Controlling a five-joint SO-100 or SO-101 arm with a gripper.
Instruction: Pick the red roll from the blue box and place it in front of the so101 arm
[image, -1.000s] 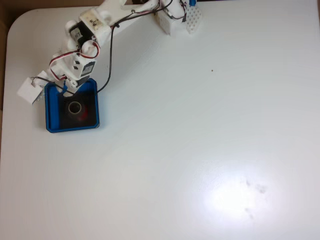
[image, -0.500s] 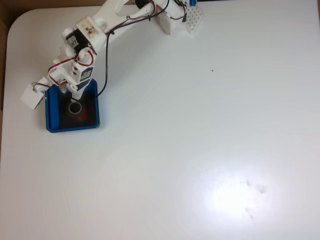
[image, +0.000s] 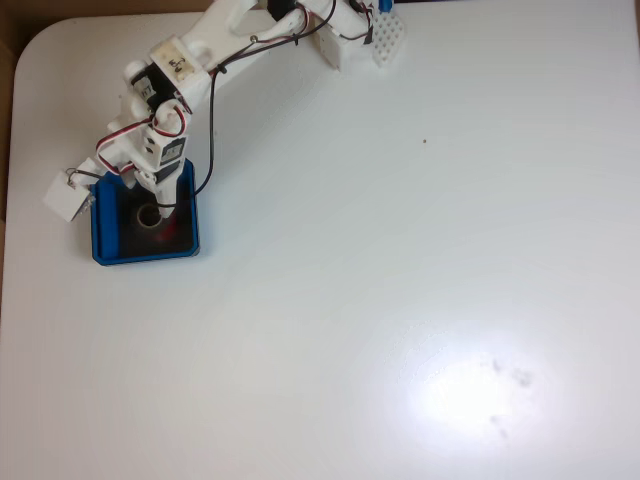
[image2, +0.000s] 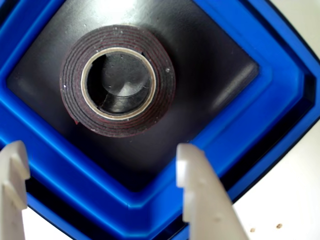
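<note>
The blue box (image: 105, 250) sits near the table's left edge in the fixed view. Inside it, the red roll (image: 170, 231) lies flat on the dark floor. The so101 arm (image: 172, 68) reaches down-left from its base at the top edge, with my gripper (image: 153, 200) over the box's upper part. In the wrist view the red roll (image2: 165, 95) looks dark, with a pale inner core. It lies above my gripper (image2: 100, 150). The gripper is open, its two white fingers (image2: 197, 195) low over the blue box (image2: 280, 75) rim. Nothing is between them.
The arm's white base (image: 338, 42) and a white perforated block (image: 390, 35) stand at the table's top edge. A small white block (image: 68, 196) hangs off the wrist left of the box. The white table (image: 400, 280) stretches right and down, with a bright glare patch.
The arm has shifted slightly down and to the right over the box, bringing the gripper closer to the roll. The roll and the box have not moved.
</note>
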